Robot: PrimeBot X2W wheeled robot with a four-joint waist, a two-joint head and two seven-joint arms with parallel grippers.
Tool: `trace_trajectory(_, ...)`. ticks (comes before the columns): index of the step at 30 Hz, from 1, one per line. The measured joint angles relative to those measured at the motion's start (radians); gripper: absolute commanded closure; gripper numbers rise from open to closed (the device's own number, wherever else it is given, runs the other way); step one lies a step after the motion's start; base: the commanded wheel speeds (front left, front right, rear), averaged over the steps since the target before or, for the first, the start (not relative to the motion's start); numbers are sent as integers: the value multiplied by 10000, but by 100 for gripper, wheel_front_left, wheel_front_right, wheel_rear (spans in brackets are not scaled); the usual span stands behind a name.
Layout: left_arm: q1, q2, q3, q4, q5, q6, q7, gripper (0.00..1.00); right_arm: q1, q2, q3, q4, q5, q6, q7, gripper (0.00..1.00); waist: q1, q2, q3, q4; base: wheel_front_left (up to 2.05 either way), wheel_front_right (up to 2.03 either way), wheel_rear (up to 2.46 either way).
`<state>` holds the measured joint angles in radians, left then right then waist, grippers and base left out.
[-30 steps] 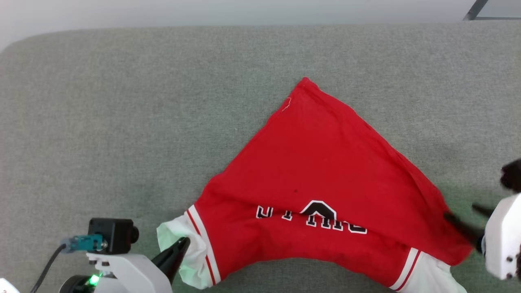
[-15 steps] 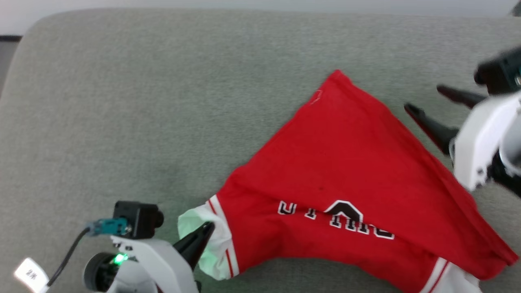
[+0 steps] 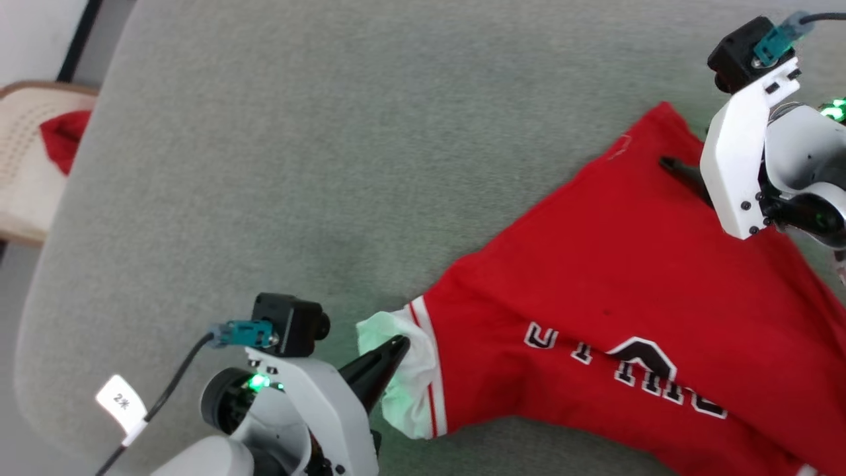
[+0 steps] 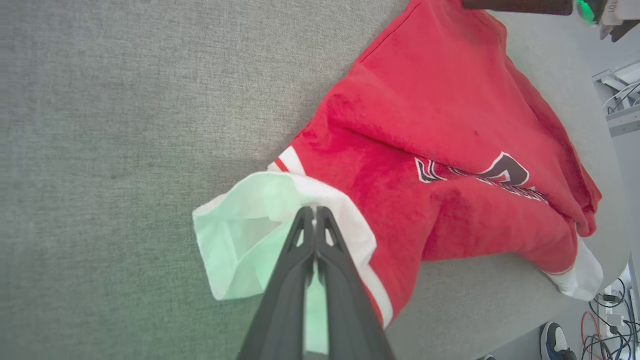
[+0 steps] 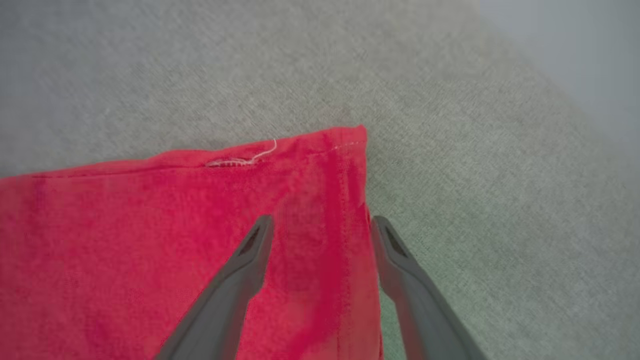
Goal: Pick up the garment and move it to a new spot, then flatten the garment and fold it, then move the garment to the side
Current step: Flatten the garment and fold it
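**Left hand.** Left gripper is clamped shut on the white sleeve of the garment, with cloth pinched between the fingertips. Just past the tips comes the red-and-white striped trim, then the red body. Farther out lies the black lettering, and farthest of all the second white sleeve.

**Right hand.** Right gripper has its jaws spread wide and holds nothing. The garment's side edge runs between the two fingers: one finger is over red cloth, the other over the grey padded surface. The hem corner lies just ahead of the tips. I cannot tell whether the fingers touch the cloth.

**Change.**
- A second ago this hand was low, beside the garment's near edge by the second sleeve. It has since travelled up that edge to the far corner, open throughout.
- The head camera has turned as well, so the garment's shift across the picture is not its own. Its triangular lie looks unchanged.
- The left grip has held.

**Reading.** A second grasp on the corner is probably being set up. With two holds the cloth could be lifted or pulled flat. Flattening and folding are not yet done.

**Count.**
- Garment: one, with two sleeves.
- Grippers: two.
- Small plain red cloth: one, well beyond the left hand, off the surface.
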<state>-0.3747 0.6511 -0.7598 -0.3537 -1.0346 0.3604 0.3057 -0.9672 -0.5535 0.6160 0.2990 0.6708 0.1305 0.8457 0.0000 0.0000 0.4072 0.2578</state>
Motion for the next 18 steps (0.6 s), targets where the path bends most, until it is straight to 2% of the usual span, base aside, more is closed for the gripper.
trace_trajectory(6,-178,-328,-150,378,25,-270,-73,100,-682,-132,1091,1003,351,0,702,0,0,0,293,551,0,0,0)
trace_trajectory(11,-313,-514,-236,602,25,-433,-88,100,-1254,-224,1578,1565,683,6,1605,0,0,0,444,826,0,0,0)
trace_trajectory(12,-317,-535,-253,646,25,-443,-104,100,-1343,-215,1609,1684,744,10,1814,29,0,0,462,858,0,0,0)
trace_trajectory(13,-318,-545,-267,694,23,-460,-104,100,-1418,-201,1655,1747,823,8,2042,90,0,0,476,881,0,0,0)
trace_trajectory(14,-329,-558,-268,732,23,-481,-109,100,-1516,-190,1670,1839,874,10,2282,100,0,0,485,891,0,0,0)
trace_trajectory(18,-356,-575,-249,819,-12,-525,-128,100,-1655,-190,1705,2006,851,10,2650,100,0,0,486,842,0,0,0)
